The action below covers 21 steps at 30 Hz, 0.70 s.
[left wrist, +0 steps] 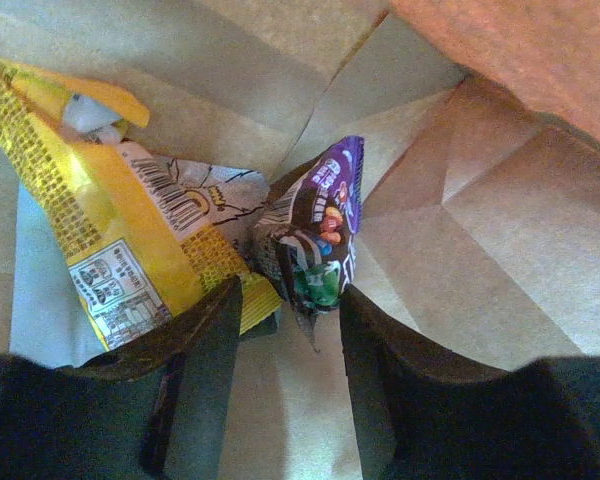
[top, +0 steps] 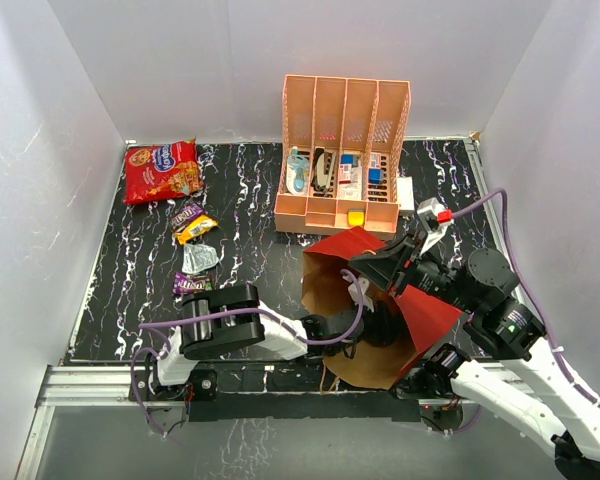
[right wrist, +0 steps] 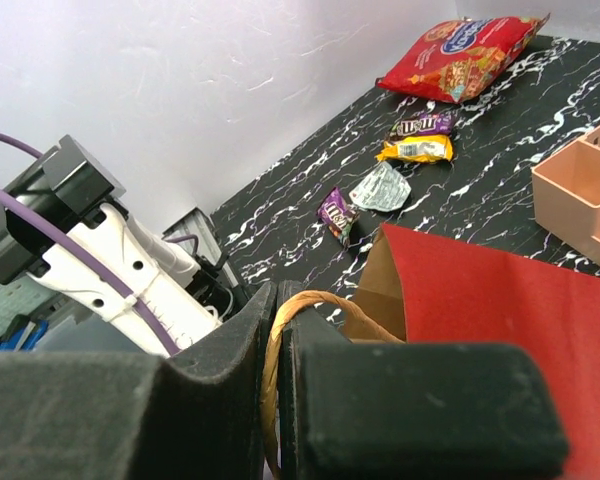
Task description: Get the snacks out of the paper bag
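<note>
1. Lying on its side at the near right of the black marbled table (top: pixel 250 250), the bag (top: pixel 345 248) is smooth red paper outside and creased brown kraft inside, with its mouth facing left.
2. Two glossy, crinkled packets sit inside it: a yellow pouch (left wrist: pixel 90 200) and, touching the pouch's right edge, a small purple pack (left wrist: pixel 325 230).
3. The left gripper (left wrist: pixel 290 310) is deep in the bag and released, its black fingers apart on either side of the purple pack's lower end.
4. The right gripper (right wrist: pixel 277 300) is clenched on the bag's thin twine handle (right wrist: pixel 325 298), a tan loop pinched between its pads.
5. At the far left of the table lies the puffy red cookie bag (top: pixel 162 172). In a line nearer than it lie a brown pack (top: pixel 187 211), an orange-yellow pack (top: pixel 196 228), a crumpled silver wrapper (top: pixel 198 258) and a second purple pack (top: pixel 192 283).
6. A peach slotted plastic rack (top: pixel 345 150) stands beyond the bag, with small blue-white items in its compartments.
</note>
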### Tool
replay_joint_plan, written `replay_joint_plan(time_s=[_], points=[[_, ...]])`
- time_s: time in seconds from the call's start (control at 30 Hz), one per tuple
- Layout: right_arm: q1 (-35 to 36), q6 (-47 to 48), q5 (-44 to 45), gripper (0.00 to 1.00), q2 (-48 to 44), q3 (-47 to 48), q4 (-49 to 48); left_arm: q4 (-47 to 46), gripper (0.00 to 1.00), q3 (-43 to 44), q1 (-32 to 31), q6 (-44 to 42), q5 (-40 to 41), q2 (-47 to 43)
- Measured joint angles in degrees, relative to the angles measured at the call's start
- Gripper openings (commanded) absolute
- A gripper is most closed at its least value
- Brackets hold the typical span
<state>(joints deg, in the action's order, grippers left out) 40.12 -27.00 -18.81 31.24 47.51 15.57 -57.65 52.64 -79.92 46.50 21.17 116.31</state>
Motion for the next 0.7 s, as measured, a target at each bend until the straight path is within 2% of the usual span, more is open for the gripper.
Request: replay_joint_plan(time_s=[0.13, 0.23, 0.33, 0.4, 0.5, 0.7], points=[[0.0, -0.4, -1.4, 0.08, 1.2, 0.4, 0.0, 0.2, 0.42, 1.5, 0.7, 0.7, -1.4, 1.7], [0.0, -0.8, -2.5, 0.08, 1.7, 0.4, 0.0, 0.2, 0.36, 3.0, 1.7, 1.0, -2.3, 2.9], [0.0, -1.1, -2.5, 0.08, 1.7, 0.4, 0.1, 0.7, 0.25, 4.3, 2.2, 0.8, -2.9, 3.8], [0.0, -1.2, -2.5, 0.08, 1.6, 0.4, 0.1, 0.4, 0.12, 4.6, 2.4, 0.2, -3.3, 4.0], [0.0, -1.2, -2.2, 0.08, 0.9, 0.4, 0.4, -0.2, 0.00, 4.7, 2.7, -1.5, -3.9, 4.0], [0.0, -0.5, 0.1, 0.08, -2.1, 0.4, 4.0, -1.9, 0.00, 2.4, 3.3, -5.2, -5.3, 2.4]])
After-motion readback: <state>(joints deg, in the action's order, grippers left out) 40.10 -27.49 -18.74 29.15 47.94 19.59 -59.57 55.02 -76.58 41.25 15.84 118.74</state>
